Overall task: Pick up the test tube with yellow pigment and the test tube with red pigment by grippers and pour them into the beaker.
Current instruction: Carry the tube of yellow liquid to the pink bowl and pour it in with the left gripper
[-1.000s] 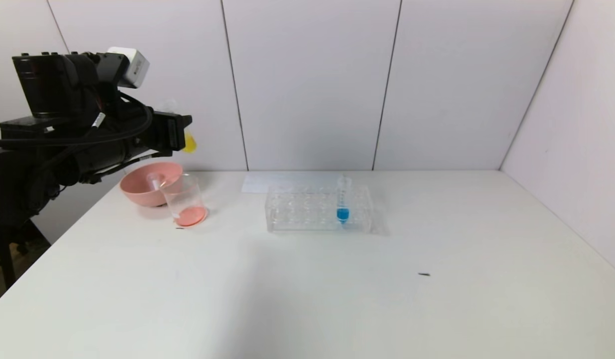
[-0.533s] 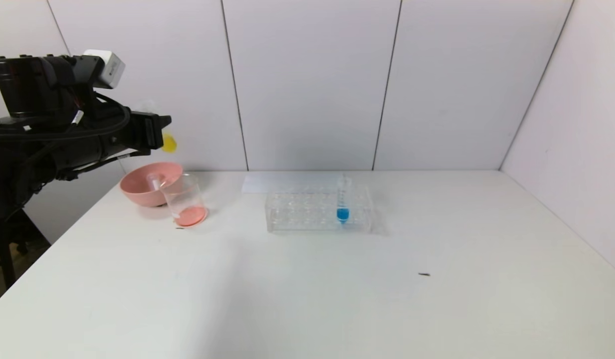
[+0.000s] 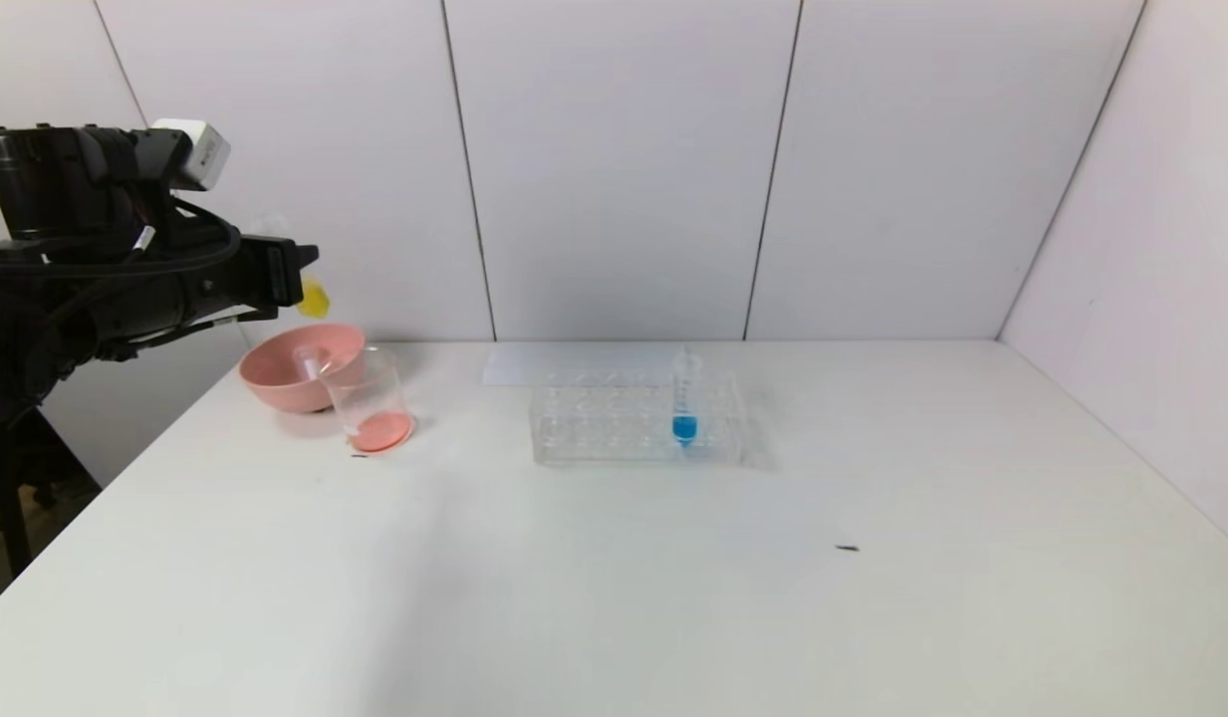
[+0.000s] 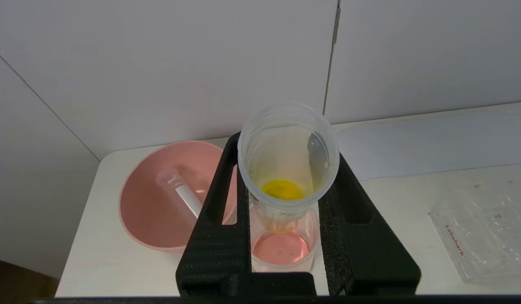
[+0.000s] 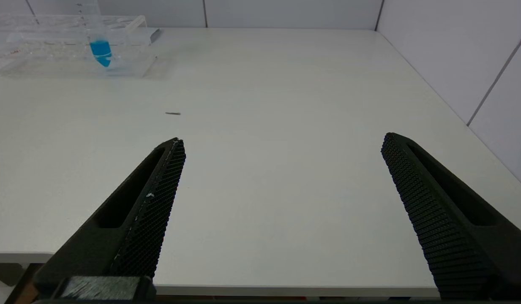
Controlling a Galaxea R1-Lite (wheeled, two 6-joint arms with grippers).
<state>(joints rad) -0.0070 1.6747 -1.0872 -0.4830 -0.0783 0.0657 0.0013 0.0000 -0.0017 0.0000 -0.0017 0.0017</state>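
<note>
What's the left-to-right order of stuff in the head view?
left gripper holding the yellow tube → pink bowl → beaker → rack → blue tube standing in the rack's right part.

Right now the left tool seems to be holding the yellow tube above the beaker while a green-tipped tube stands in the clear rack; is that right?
Not quite: the tube in the rack is blue-tipped, as the head view shows. The rest holds: the left tool grips the yellow tube above the beaker.
</note>
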